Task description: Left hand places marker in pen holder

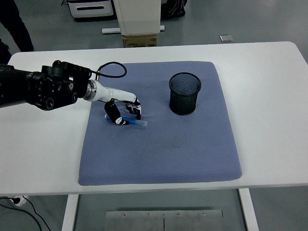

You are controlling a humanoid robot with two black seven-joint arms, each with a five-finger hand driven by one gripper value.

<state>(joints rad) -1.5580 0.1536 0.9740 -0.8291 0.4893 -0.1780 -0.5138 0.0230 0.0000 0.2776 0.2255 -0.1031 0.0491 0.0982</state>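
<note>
so: blue marker [135, 122] lies flat on the blue-grey mat [163, 154], left of centre, long axis running roughly left to right with a slight downward tilt toward the right (right end a touch nearer the bench's near edge). only the right part of it shows clearly; the middle is covered by the thumb, with just the left end showing past it, so which end carries the cap can't be made out.

left hand [122, 112] comes in from the left on a black arm, white palm, dark fingertips. fingers curled down over the marker, thumb on the near side and the others on the far side, pinching it; marker looks in contact with the mat, though lift can't be judged from this angle.

black mesh pen holder [185, 93] stands upright on the mat's far right part, well apart from the marker and hand, open mouth up.

white bench [269, 96] carries the mat. black cable [111, 66] loops behind the wrist. a person's dark clothing [17, 21] is cut off at the top left corner.
</note>
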